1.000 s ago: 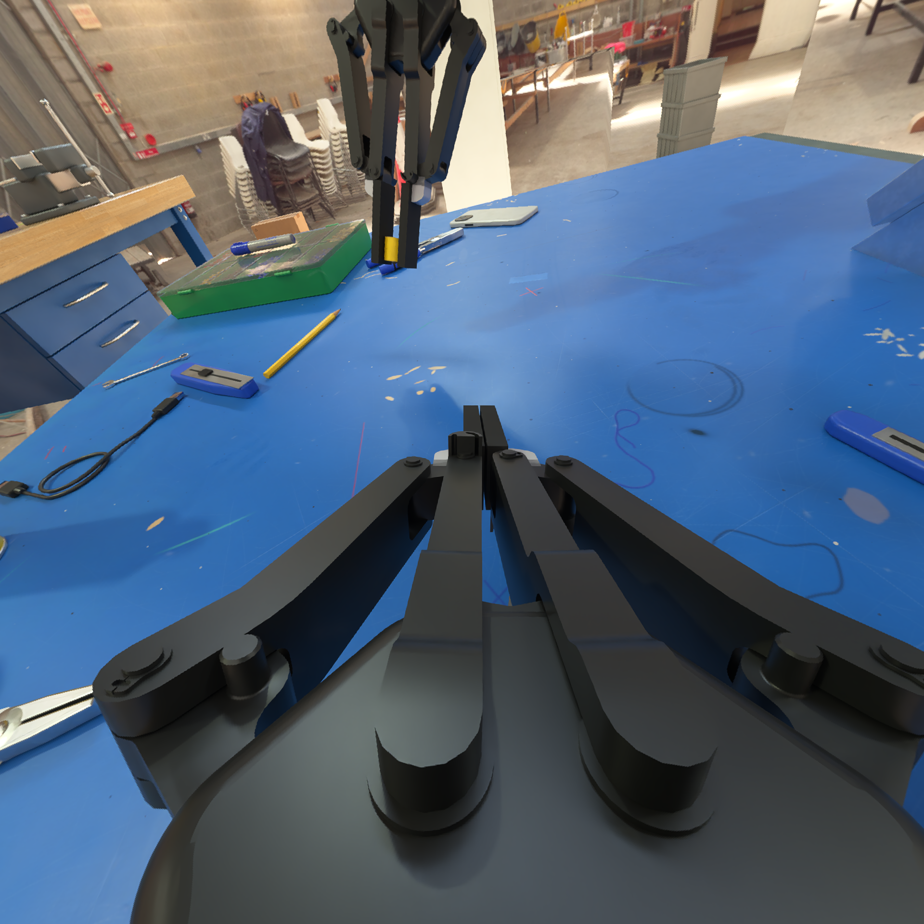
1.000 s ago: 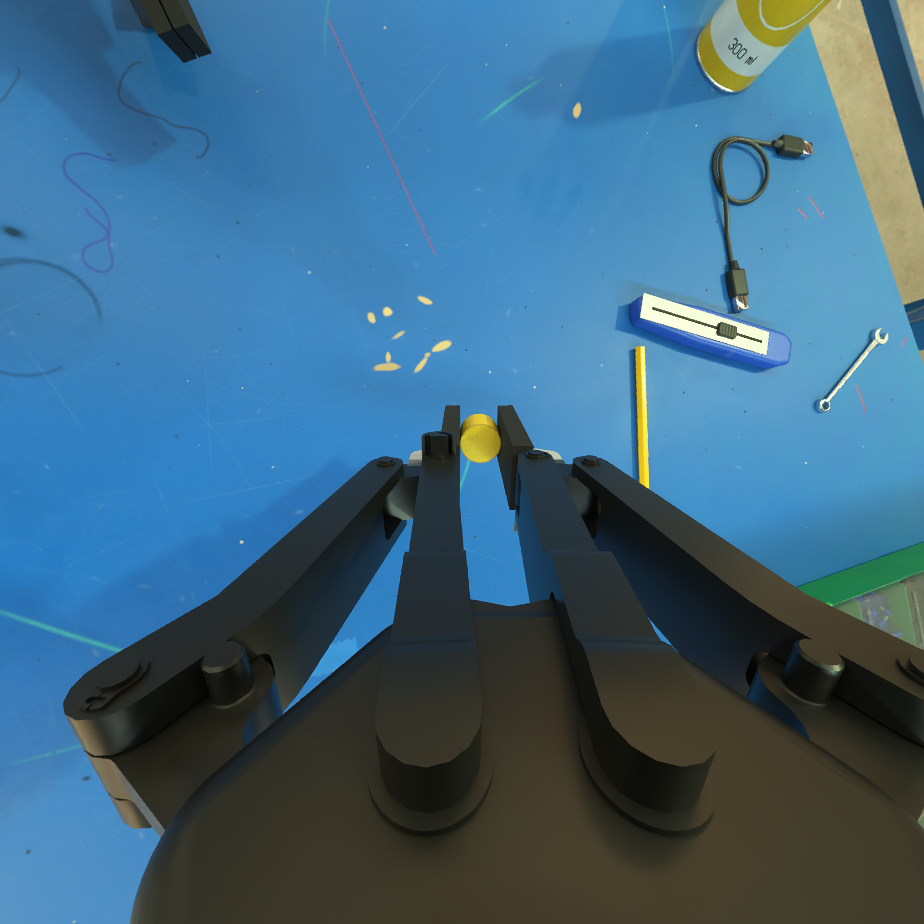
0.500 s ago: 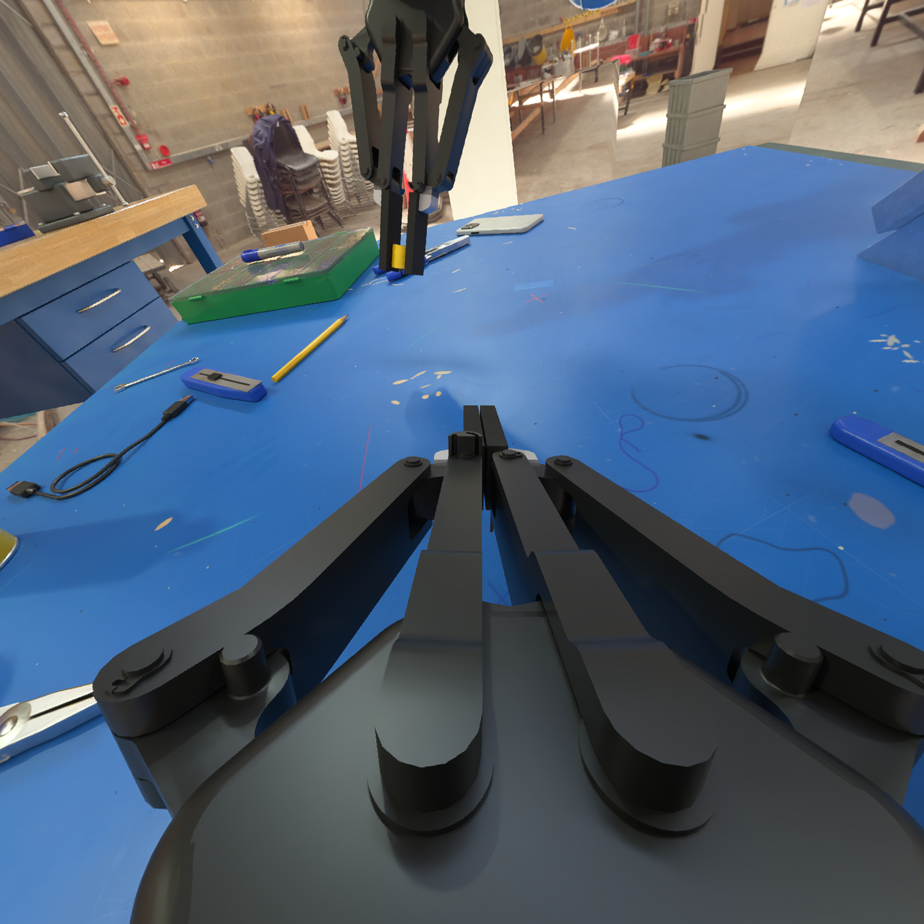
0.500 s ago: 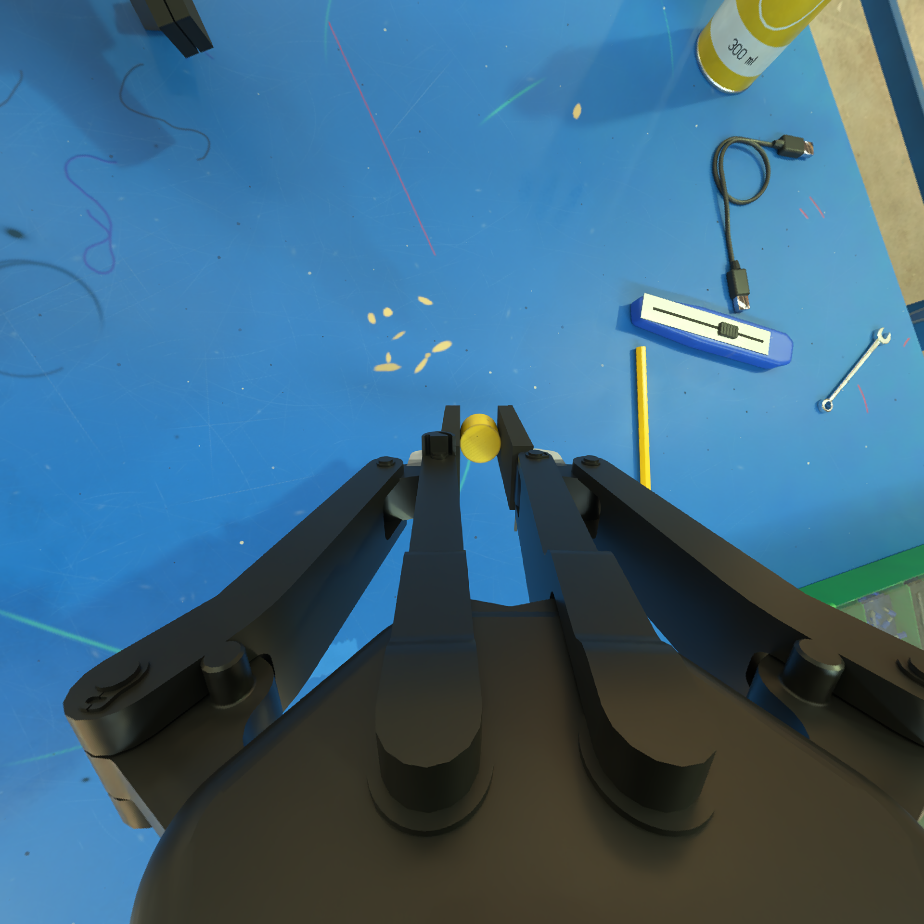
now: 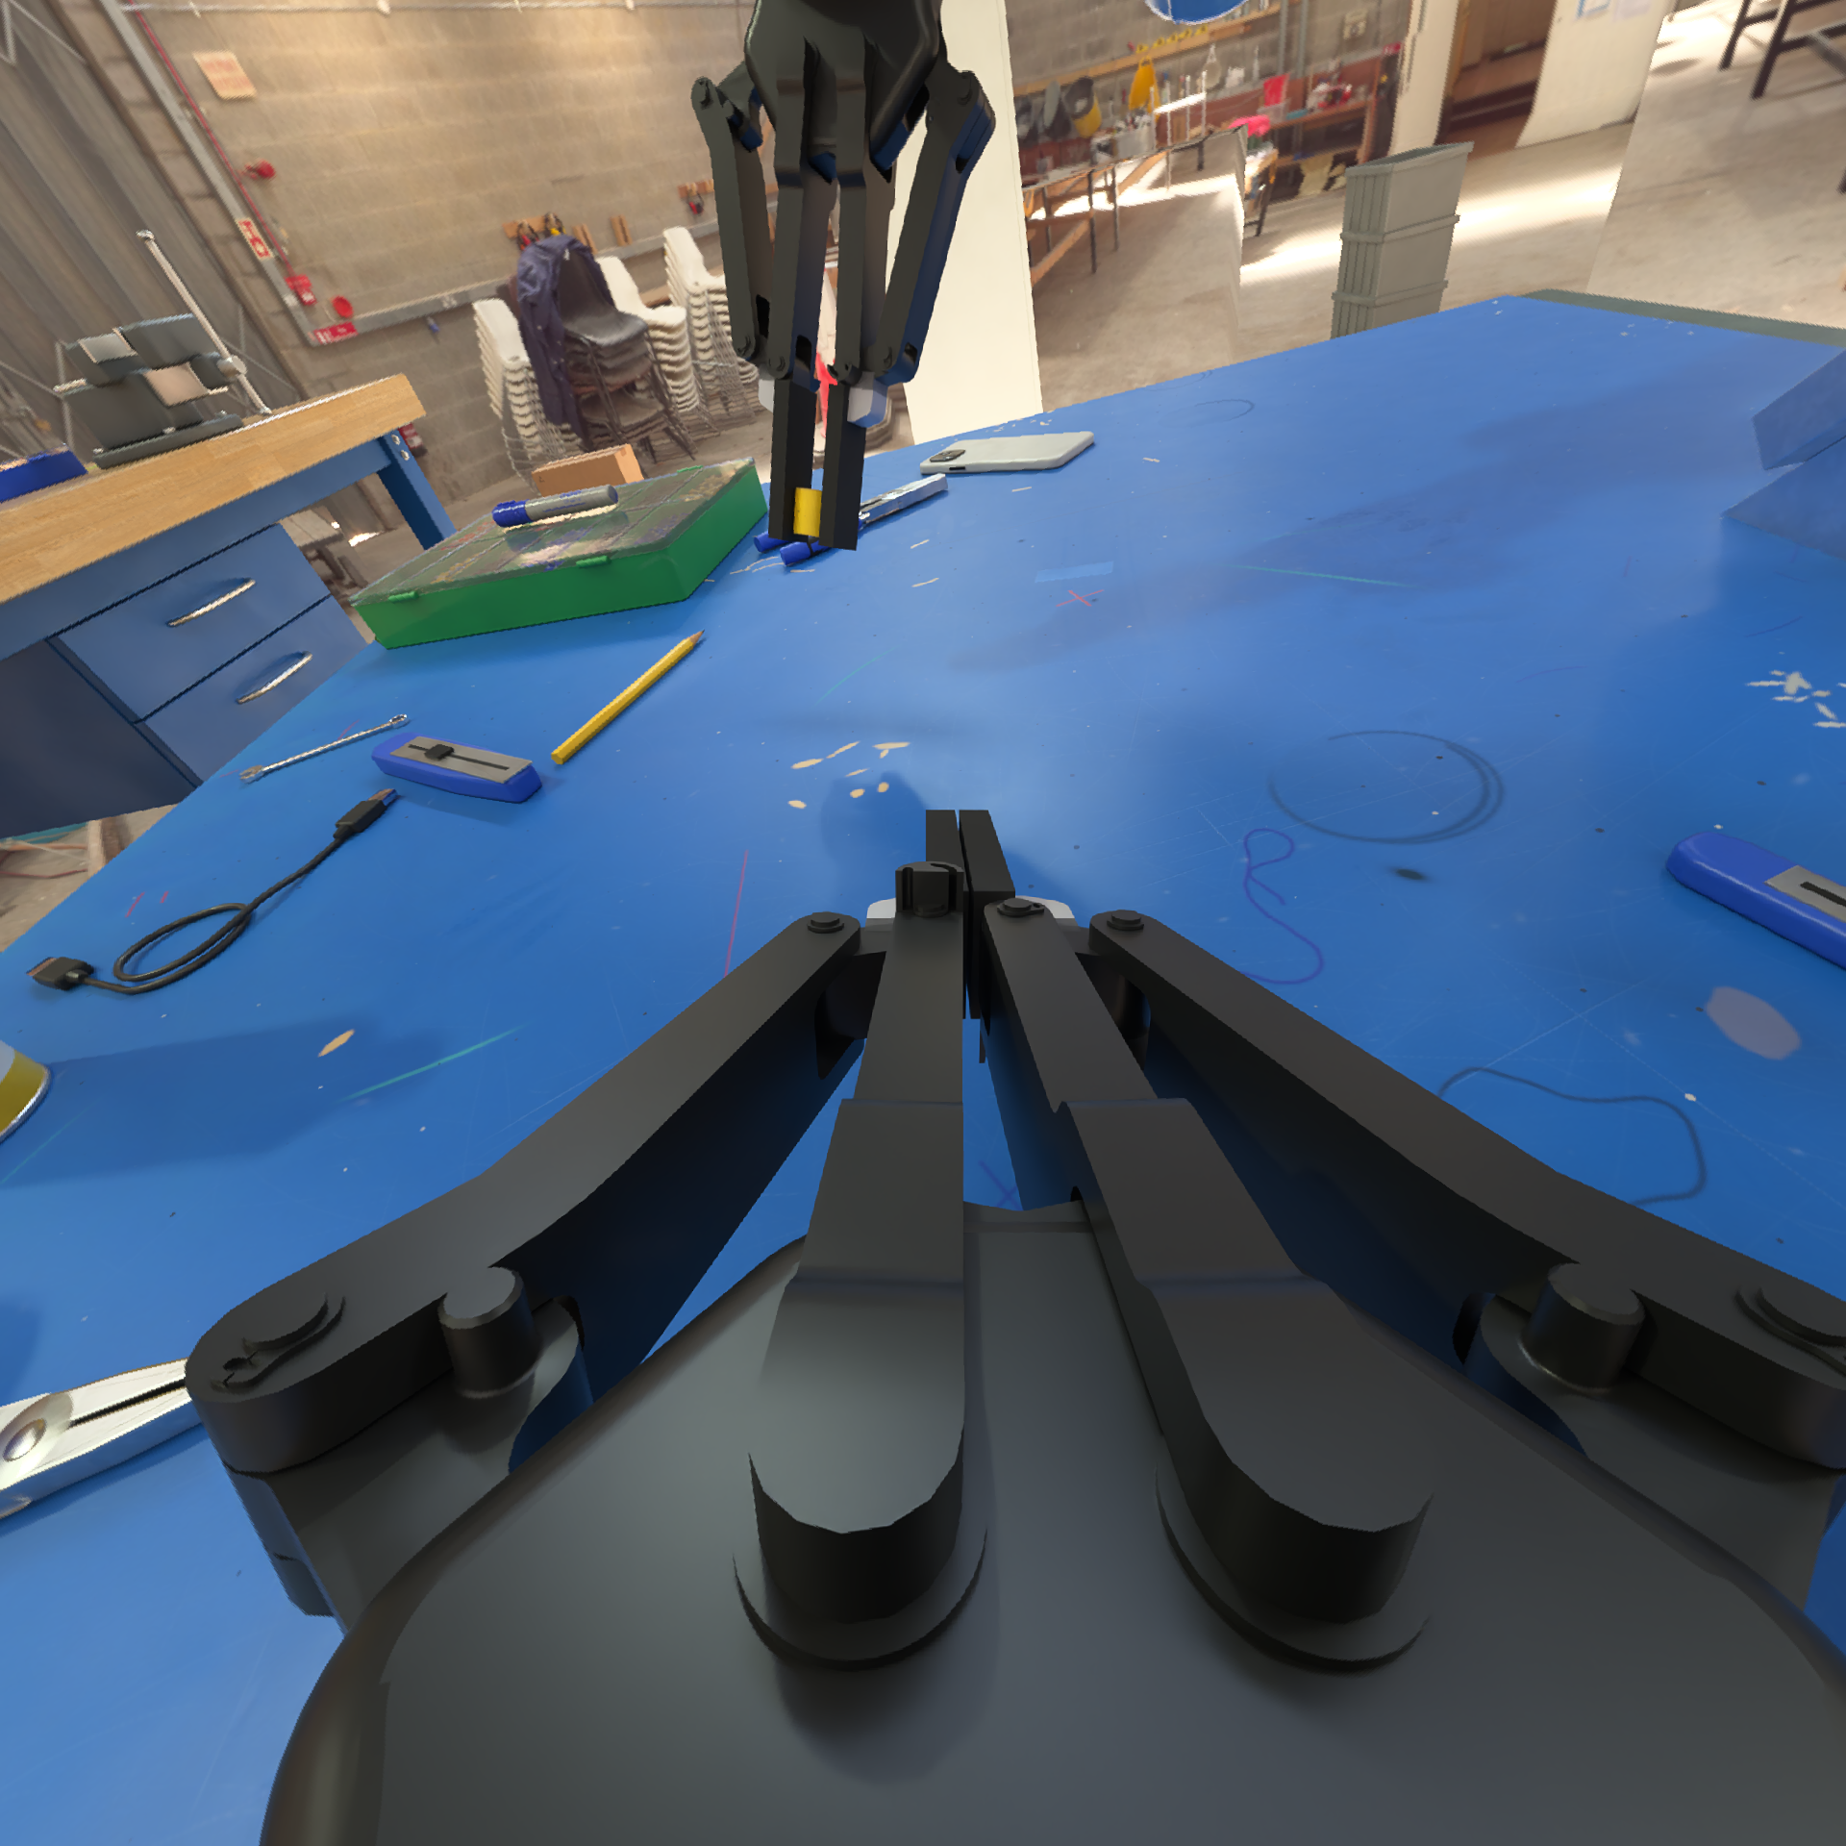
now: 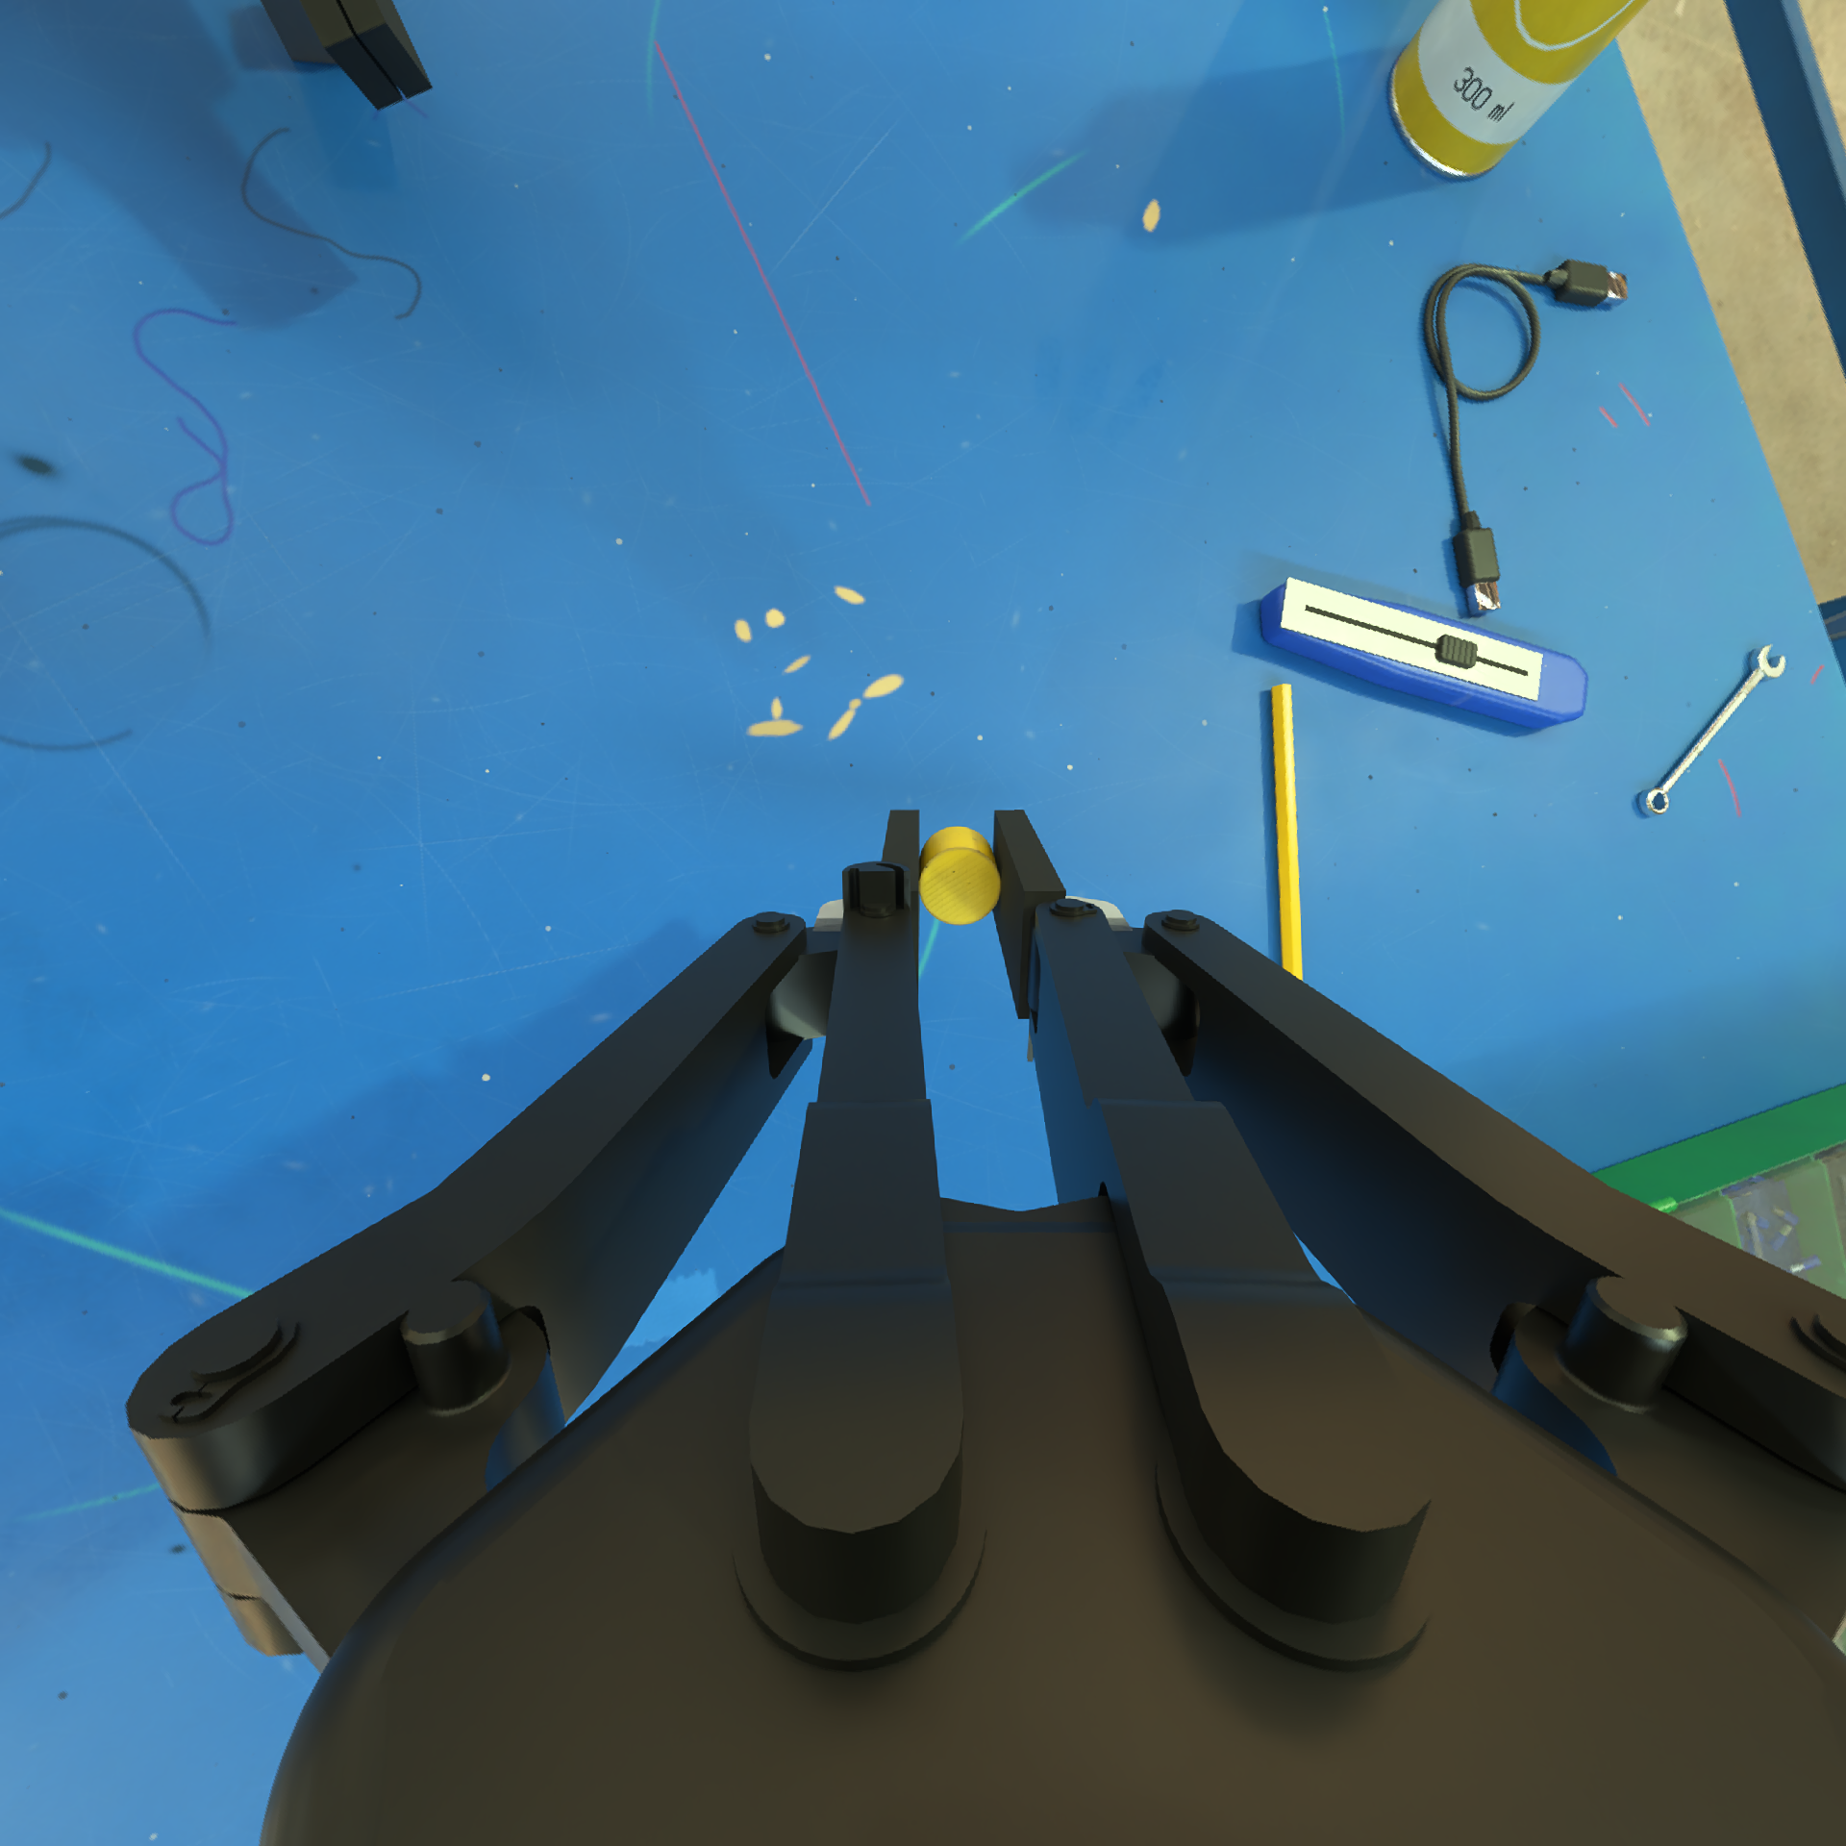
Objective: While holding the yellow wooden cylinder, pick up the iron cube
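since a second ago the right hand [image 5: 821,519] has kept about the same height above the worktop [image 5: 1299,619] in the left wrist view, and the left camera has tipped a little so more of the room shows; the right wrist view is nearly unchanged. the right hand [image 6: 957,849] is closed most of the way on the yellow wooden cylinder [image 6: 959,877], which sits pinched near the fingertips [image 6: 1014,839], clear of the worktop, with its round end facing the camera. the left hand [image 5: 957,834] has its fingers pressed flat together with nothing between them, hanging low over bare blue surface. the iron cube shows in neither view, so i cannot say where it lies. the risk, as i judge it, is twofold: a round peg held only at the tips could roll or slip out if the right arm jolts, and the left hand must spread before it can take any cube. nearby clutter, such as the pencil [image 5: 627,697] and the blue box cutter [image 5: 458,767], could get nudged during a search.
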